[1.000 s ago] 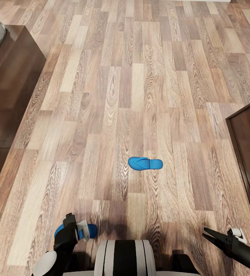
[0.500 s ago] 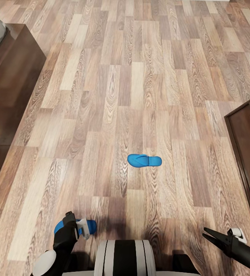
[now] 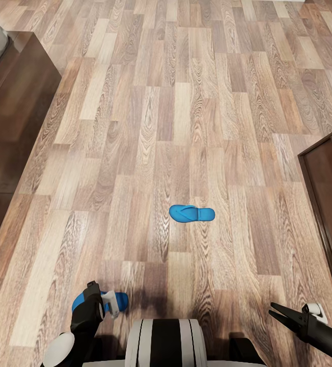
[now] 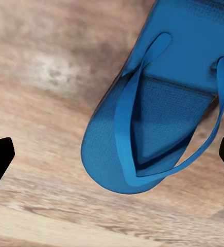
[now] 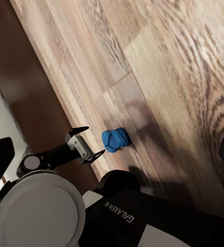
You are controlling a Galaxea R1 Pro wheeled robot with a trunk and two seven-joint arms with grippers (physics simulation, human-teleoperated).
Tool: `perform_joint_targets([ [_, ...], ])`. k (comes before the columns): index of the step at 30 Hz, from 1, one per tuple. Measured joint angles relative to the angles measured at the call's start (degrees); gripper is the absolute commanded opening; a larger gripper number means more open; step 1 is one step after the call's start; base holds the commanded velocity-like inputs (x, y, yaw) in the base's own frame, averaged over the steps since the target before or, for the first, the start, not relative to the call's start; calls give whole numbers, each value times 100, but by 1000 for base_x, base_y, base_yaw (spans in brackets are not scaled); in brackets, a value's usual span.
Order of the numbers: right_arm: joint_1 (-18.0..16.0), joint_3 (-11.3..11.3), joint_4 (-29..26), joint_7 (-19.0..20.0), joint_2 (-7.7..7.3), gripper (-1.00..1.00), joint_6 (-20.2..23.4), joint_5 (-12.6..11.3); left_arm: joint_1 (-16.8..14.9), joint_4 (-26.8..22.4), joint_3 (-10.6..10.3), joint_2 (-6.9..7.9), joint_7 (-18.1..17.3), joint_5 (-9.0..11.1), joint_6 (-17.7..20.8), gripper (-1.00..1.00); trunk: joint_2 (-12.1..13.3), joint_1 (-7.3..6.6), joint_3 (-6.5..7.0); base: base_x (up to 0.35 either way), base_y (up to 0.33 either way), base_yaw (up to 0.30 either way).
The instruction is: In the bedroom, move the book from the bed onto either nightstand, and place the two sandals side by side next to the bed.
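Left pincer (image 4: 112, 159) spread wide above one sandal (image 4: 158, 98), gripping nothing; head view adds the second sandal (image 3: 192, 213) farther out; right pincer (image 3: 280, 314) open, empty

The trunk (image 3: 165, 342) is white with broad black bands. At seven o'clock the black left arm (image 3: 84, 326) has a round white joint cap (image 3: 59, 351); at four o'clock the right arm (image 3: 324, 336) is black, with thin pointed fingers (image 3: 283, 315) and a small white fitting (image 3: 313, 309). White "GALAXEA" lettering (image 5: 117, 212) marks a black casing.
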Motion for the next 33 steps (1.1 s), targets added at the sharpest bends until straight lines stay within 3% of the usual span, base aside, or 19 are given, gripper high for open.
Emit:
perform_joint_targets([
  [24,1,0,0,2,0,100,0,0,3,0,0,-17,31,1,9,100,0,0,0,-42,0,0],
  [30,0,0,0,1,0,100,-1,1,-1,0,0,-18,42,-1,11,100,-8,15,-132,0,0,0],
  [33,0,0,0,2,0,100,0,0,1,-5,0,-18,46,-1,11,100,-8,15,-133,0,0,0],
])
